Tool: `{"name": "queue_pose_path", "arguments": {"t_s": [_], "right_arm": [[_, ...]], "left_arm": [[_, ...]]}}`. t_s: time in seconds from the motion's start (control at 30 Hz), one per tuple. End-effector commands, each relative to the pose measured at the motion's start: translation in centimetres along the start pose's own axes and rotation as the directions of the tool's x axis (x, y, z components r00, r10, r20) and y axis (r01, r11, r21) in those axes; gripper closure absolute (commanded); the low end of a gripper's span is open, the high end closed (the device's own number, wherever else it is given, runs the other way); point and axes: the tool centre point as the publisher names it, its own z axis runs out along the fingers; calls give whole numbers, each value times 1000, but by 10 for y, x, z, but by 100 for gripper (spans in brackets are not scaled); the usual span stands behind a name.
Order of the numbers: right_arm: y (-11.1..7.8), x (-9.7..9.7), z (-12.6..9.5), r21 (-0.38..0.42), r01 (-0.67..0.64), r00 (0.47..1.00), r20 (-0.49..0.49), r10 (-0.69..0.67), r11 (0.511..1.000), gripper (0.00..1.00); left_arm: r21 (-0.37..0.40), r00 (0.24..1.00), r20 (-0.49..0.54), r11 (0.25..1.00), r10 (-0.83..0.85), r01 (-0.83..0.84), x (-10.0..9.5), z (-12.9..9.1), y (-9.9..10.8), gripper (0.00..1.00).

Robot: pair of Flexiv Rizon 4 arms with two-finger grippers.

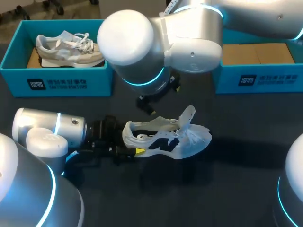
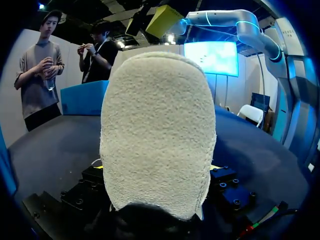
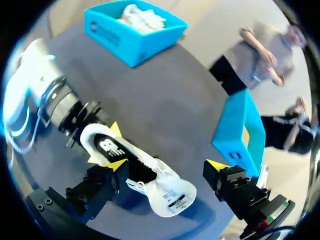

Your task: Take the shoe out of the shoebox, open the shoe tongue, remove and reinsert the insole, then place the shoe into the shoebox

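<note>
Shoe (image 1: 165,139) upright on the table (image 1: 236,189), out of the shoebox (image 1: 57,85), which stands behind the shoe. Left gripper (image 1: 135,152) at the shoe's heel, jaws closed on it from both sides. Right gripper (image 3: 166,165) above the shoe's middle, jaws spread wide, holding nothing. Risk: with only the heel held, a push or pull at the shoe's opening may twist it loose. The wide jaws may also catch the upper instead of the insole.
</note>
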Motion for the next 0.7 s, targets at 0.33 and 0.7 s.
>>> {"name": "queue_pose_path", "arguments": {"t_s": [0.33,0.7], "right_arm": [[-2,30,13,-74,422,894,-135,-428,904,100],[-2,30,13,-74,422,894,-135,-428,904,100]], "left_arm": [[-4,1000,0,1000,-1,1,-11,8,16,100],[-4,1000,0,1000,-1,1,-11,8,16,100]]}}
